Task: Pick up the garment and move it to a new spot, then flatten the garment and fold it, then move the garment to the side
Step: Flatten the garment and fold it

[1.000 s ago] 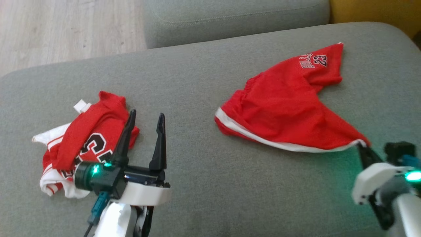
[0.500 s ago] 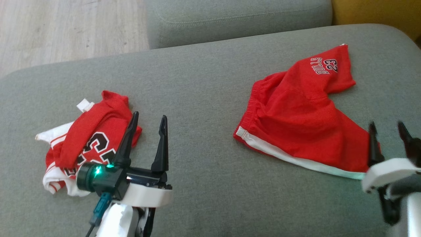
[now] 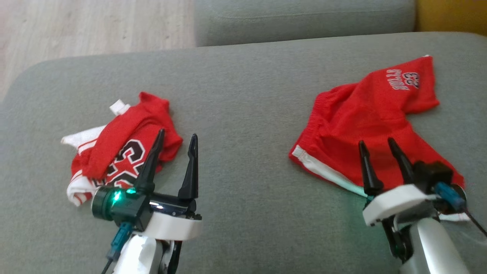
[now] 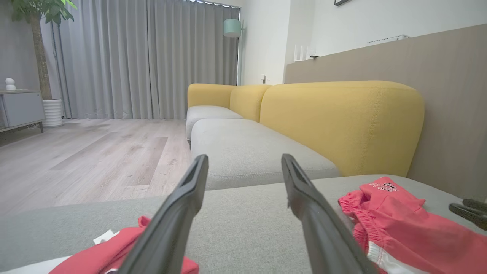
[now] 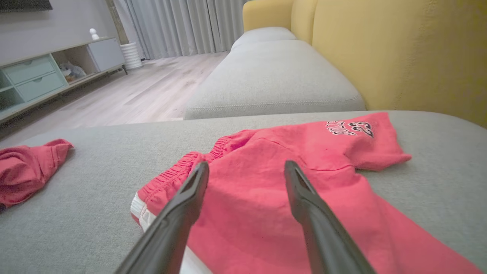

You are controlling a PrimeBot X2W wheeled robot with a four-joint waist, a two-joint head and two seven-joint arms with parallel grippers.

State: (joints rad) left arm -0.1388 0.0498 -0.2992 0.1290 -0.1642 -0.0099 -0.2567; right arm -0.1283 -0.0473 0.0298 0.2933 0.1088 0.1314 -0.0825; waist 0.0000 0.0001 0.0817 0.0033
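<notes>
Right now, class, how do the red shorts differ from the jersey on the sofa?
The shorts lie spread out on the robot's right; the jersey sits bunched on its left. The shorts carry small lettering near one leg hem; the jersey shows large black letters. Both are red with white trim, on the grey cushion.

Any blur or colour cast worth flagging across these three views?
Head view: soft, the lettering on the shorts smeared, a green glow by the right gripper tinting their white stripe. Left wrist view: even daylight, left gripper soft near the lens. Right wrist view: shorts washed to pink.
</notes>
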